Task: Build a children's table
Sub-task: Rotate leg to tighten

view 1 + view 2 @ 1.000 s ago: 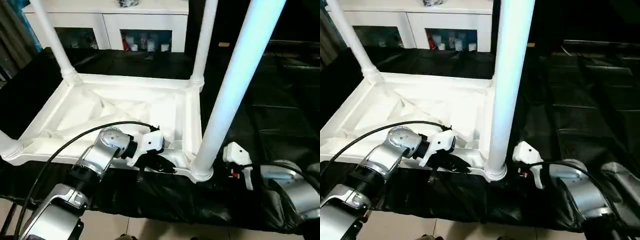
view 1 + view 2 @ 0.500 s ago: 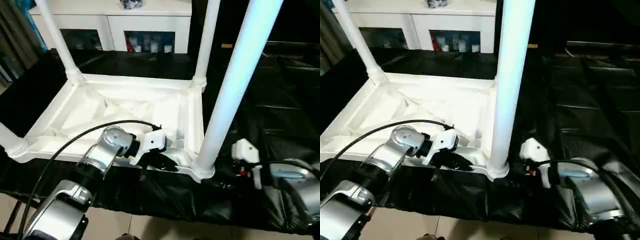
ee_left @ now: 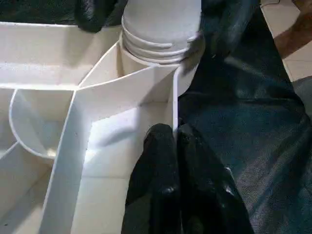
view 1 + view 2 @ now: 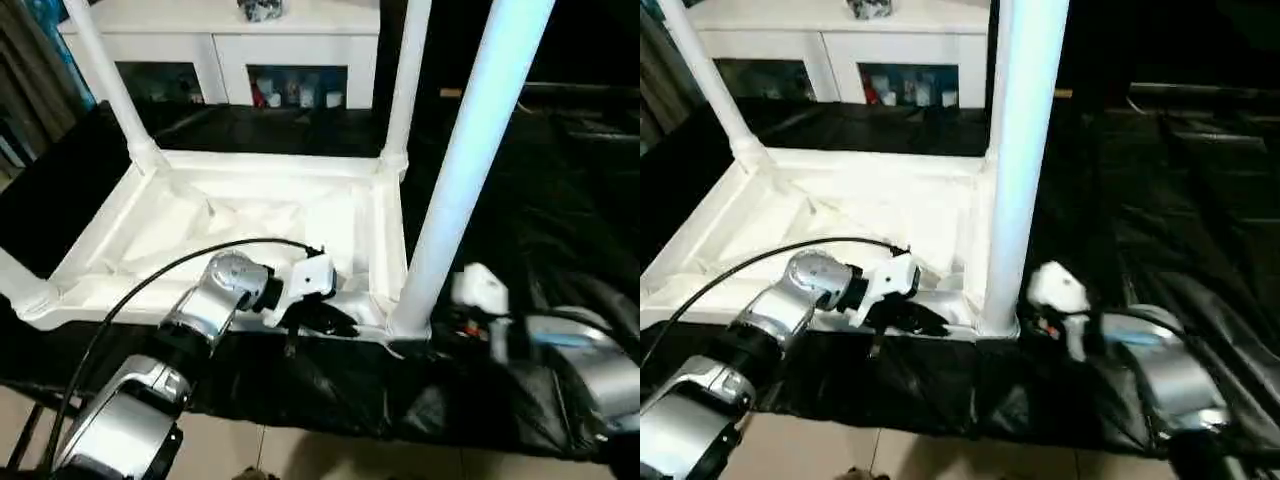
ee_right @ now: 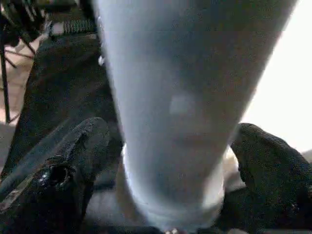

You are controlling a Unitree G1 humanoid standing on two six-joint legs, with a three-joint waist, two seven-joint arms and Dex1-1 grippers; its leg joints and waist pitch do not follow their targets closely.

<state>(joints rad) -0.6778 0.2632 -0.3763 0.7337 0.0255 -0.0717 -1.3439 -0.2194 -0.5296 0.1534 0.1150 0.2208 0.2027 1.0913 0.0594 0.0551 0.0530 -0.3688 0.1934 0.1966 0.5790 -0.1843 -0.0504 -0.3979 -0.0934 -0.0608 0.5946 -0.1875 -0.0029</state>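
I see all four legs socketed into the upturned table [image 4: 250, 215]; left gripper [image 3: 174, 141] pinches its rim at lower centre, right gripper [image 5: 170, 161] wide around the near leg [image 4: 455, 170]; flipping remains.

A: Item?
B: Children's table [image 4: 250, 215], white plastic, lying upside down, ribbed underside up.
A: Legs?
B: Tubular legs [image 4: 470, 150] standing upright in rounded corner sockets [image 3: 161, 29].

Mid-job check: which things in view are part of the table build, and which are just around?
Part of the job:
- upturned table top
- near-right leg between the right hand fingers
- left hand, pinching the top's rim
- far legs

Just around:
- white cabinet
- black cloth
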